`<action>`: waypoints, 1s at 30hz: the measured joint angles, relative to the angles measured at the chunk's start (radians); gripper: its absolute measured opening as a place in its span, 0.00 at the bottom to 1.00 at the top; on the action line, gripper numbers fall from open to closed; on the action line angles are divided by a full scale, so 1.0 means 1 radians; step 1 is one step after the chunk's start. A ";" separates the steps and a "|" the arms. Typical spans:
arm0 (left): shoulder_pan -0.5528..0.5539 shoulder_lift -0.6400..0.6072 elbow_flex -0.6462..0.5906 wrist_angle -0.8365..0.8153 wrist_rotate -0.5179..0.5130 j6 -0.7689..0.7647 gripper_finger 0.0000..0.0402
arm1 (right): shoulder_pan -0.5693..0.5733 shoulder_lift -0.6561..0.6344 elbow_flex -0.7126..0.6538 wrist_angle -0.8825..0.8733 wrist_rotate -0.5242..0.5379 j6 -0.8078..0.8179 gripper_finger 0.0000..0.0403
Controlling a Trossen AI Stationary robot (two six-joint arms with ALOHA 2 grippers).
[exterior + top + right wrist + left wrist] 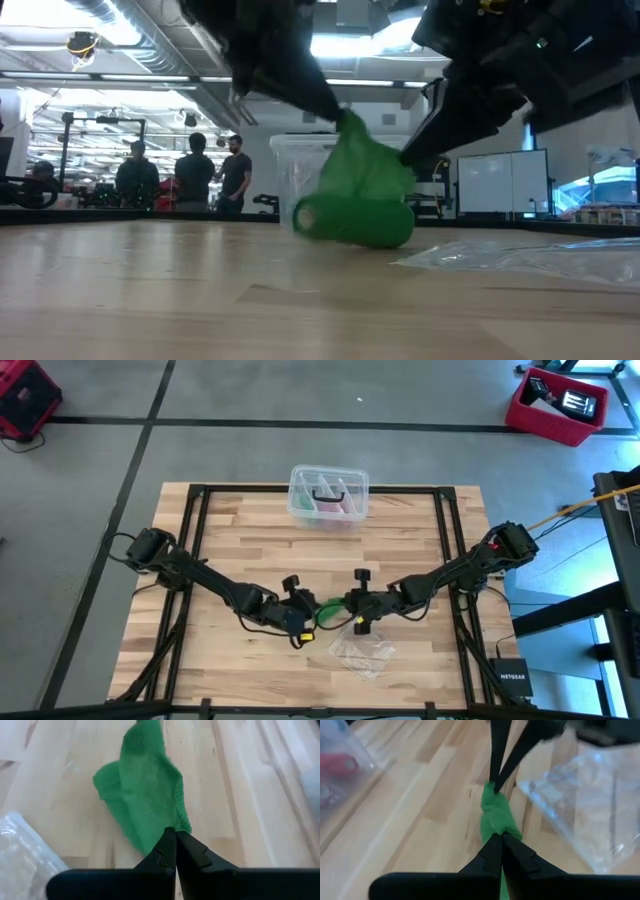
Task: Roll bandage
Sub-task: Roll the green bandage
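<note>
The bandage (328, 611), near-centre on the surface (240, 530), has its loose cloth raised between the closed left gripper (303, 617) and right gripper (352, 605).

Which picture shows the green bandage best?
The low view: the bandage shows side-on, a roll on the table with loose cloth rising above it. The right wrist view shows spread cloth, the left wrist view a narrow strip, and the high view only a green speck.
</note>
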 joint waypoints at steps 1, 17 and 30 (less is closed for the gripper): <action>-0.002 0.001 0.000 -0.014 0.000 -0.011 0.00 | 0.000 0.000 0.004 0.000 0.007 -0.010 0.01; -0.080 -0.069 -0.001 -0.079 -0.082 -0.023 0.00 | 0.036 -0.009 0.183 -0.179 0.073 -0.086 0.01; -0.179 -0.070 -0.009 -0.224 -0.110 -0.188 0.00 | 0.133 0.010 0.182 -0.192 0.014 0.124 0.01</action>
